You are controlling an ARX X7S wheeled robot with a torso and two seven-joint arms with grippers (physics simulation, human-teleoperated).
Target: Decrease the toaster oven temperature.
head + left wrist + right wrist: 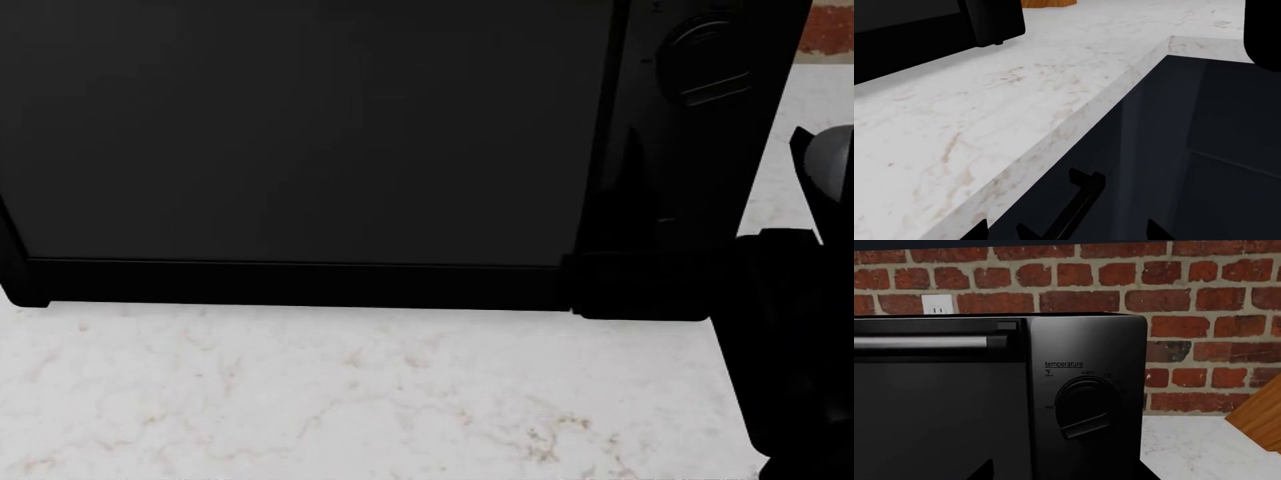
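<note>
The toaster oven [307, 140] fills the head view as a matte-black box with a dark glass door and a round knob [707, 60] at its upper right. The right wrist view faces its knob strip, where a knob [1087, 407] sits under the printed word "temperature", its ridge tilted. My right gripper [1067, 475] is open, its dark fingertips [985, 469] just below that knob and apart from it. My left gripper [1066, 232] is open with nothing in it, low beside the counter edge. A corner of the toaster oven [991, 22] shows far from it.
The oven stands on a white marble counter [374, 400] against a red brick wall [1201, 305] with a white outlet [937, 304]. Dark cabinet fronts with a black handle [1081, 197] lie below the counter edge. A wooden object [1261, 420] sits to the oven's right. My right arm [794, 350] shows at the head view's right edge.
</note>
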